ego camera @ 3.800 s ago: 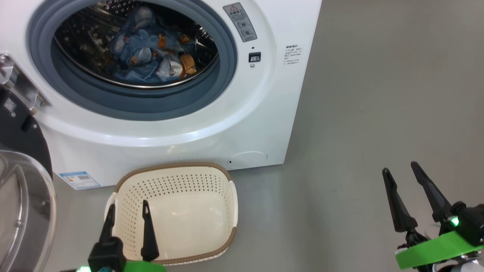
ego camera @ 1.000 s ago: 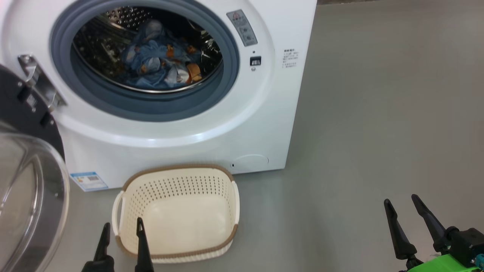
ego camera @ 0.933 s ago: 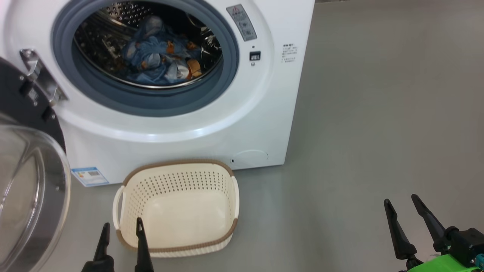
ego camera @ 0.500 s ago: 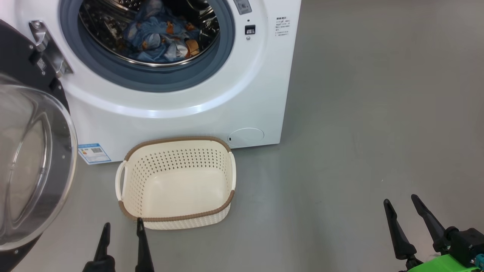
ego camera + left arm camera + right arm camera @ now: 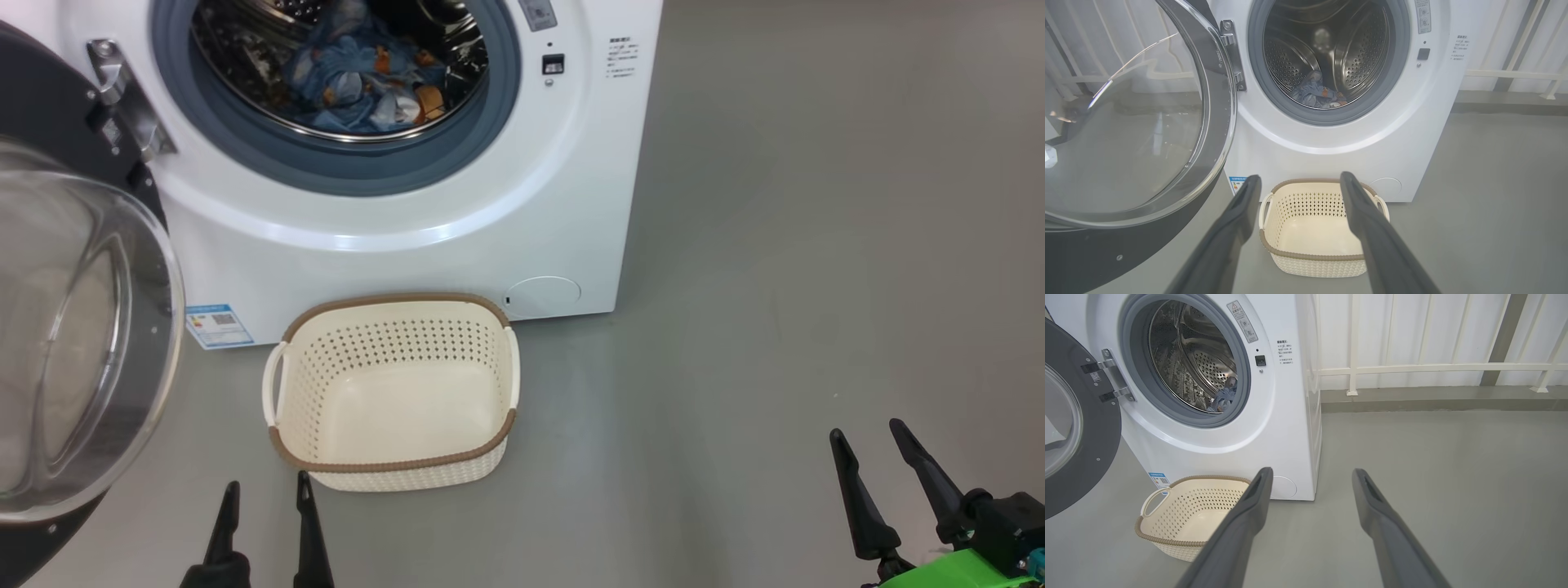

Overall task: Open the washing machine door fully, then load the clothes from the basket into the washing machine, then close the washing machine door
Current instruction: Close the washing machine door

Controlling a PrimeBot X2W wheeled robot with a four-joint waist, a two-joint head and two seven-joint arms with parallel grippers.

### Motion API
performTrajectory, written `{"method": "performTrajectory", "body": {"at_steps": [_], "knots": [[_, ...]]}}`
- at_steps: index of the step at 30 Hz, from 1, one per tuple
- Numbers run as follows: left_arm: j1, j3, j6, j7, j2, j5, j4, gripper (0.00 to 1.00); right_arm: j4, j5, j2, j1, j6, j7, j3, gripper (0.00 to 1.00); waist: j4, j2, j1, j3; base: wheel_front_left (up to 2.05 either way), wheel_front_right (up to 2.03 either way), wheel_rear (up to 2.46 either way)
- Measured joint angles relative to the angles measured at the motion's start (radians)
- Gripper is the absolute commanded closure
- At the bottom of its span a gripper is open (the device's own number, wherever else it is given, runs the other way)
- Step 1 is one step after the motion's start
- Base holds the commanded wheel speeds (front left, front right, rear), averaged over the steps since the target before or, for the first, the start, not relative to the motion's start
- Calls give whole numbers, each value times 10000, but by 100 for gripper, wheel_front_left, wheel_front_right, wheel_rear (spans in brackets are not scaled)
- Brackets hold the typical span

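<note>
So the clothes (image 5: 367,82) were all in the drum of the washer (image 5: 424,245), a soft blue heap with orange prints lying low inside. The basket (image 5: 392,351) stood empty on the floor (image 5: 775,245) just in front of the machine. The door (image 5: 82,327) hung swung wide out to the left on its hinge (image 5: 122,106), with the glass bowl bulging toward the camera. Looked to me like loading was done and only the shutting was left.

My take on the door: it's a rigid, fairly hefty thing with a glass centre and a glossy black ring, so pinching it seems pointless and probably slippery. I'd push instead, flat against the ring on the edge farthest from the hinge, where the swing takes least effort, and I'd keep off the glass. It'd likely want a firm last shove to latch. The basket sat near the door's sweep, and I couldn't tell whether it would clear.

The left end effector (image 5: 267,482) was spread fully apart and gripping nothing. It hung near the basket's near-left corner without touching it. The right end effector (image 5: 867,429) was likewise spread wide and empty, well off to the right over the floor.
</note>
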Motion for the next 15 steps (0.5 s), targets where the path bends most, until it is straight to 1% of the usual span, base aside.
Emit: {"method": "performTrajectory", "body": {"at_steps": [8,15], "knots": [[0,23,12,0,0,4,-19,0,-115,-33,-215,-98,0,0,86,0,574,0,0,11,0,0,0],[1,136,13,0,-2,130,-205,0,-151,-81,-397,-436,0,0,307,0,1382,0,0,-22,0,0,0]]}}
